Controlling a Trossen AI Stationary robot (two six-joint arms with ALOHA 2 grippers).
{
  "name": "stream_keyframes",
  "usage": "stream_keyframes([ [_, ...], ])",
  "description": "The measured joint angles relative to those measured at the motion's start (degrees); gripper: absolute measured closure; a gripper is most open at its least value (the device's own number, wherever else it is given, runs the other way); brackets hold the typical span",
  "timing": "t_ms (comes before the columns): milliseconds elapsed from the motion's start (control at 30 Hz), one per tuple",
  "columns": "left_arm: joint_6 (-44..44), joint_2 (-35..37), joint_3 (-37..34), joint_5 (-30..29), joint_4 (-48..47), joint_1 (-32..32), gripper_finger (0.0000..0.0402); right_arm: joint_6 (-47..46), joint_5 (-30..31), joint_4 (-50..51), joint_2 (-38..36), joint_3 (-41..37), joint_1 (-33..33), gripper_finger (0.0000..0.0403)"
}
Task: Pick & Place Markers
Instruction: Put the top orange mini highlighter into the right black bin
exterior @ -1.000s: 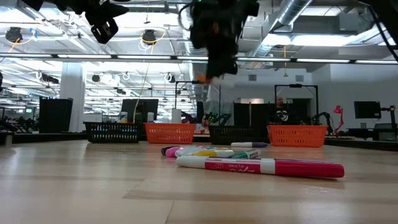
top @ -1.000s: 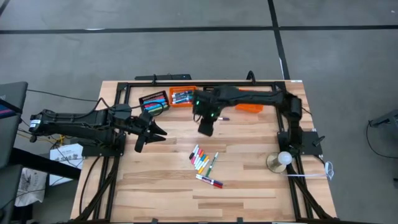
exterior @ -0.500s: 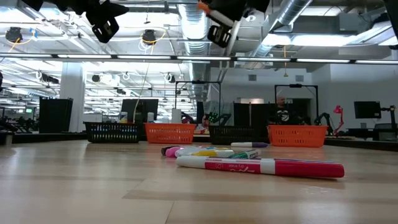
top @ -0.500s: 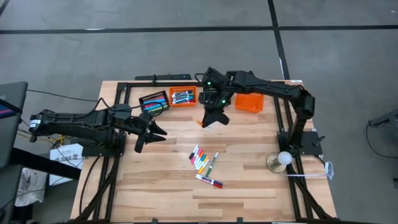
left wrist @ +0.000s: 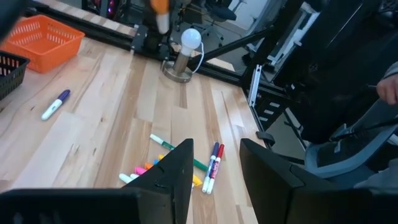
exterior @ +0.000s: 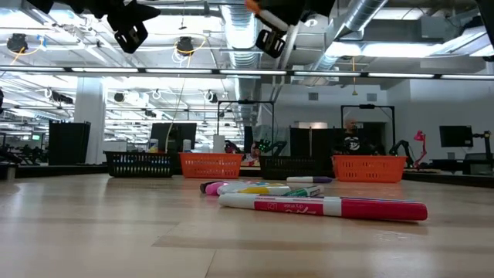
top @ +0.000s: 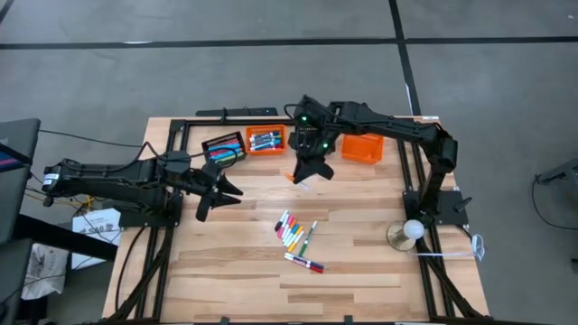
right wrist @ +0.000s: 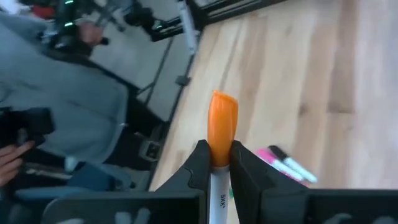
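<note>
While gripped, orange-capped marker [right wrist: 222, 124] aloft

Light is even and fairly bright from overhead, and the high view shows the wooden table [top: 226, 262] with only faint, soft shadows under the arms. In the low view the ceiling lights [exterior: 185, 46] glare toward twelve o'clock, leaving the arm parts there as dark silhouettes, while the nearest tabletop at six o'clock is blurred. The right wrist view is soft, its background at nine o'clock smeared; the orange-capped marker [right wrist: 222, 127] stays fairly crisp.
</note>
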State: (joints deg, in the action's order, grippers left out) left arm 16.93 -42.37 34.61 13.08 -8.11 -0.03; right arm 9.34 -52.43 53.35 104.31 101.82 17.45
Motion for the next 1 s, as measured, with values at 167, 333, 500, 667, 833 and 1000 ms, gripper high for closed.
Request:
stream_keyframes([
  [167, 0.02, 0.00, 0.00, -0.05, 3.56, 0.01, 0.0271, -6.51, 1.98, -11.65, 0.00, 0.00, 0.00, 0.0378],
  [333, -0.19, 0.00, 0.00, -3.51, 9.44, 0.00, 0.0271, -13.36, 7.60, -27.09, 0.00, 0.00, -0.44, 0.0378],
  [500, -3.66, 0.00, 0.00, -6.37, 16.13, 0.00, 0.0271, -17.84, 12.40, -39.34, 0.00, 0.00, -1.21, 0.0378],
  [667, -8.89, 0.00, 0.00, -12.24, 20.84, 0.00, 0.0271, -18.42, 15.72, -43.36, 0.00, 0.00, -2.21, 0.0378],
  [833, -11.83, -0.10, 0.00, -21.54, 21.42, 0.02, 0.0271, -18.80, 17.29, -44.75, 0.00, 0.00, -3.22, 0.0378],
  [1000, -12.21, -2.07, 0.00, -22.65, 23.57, 0.11, 0.0271, -18.50, 21.56, -46.82, 0.00, 0.00, -4.30, 0.0378],
])
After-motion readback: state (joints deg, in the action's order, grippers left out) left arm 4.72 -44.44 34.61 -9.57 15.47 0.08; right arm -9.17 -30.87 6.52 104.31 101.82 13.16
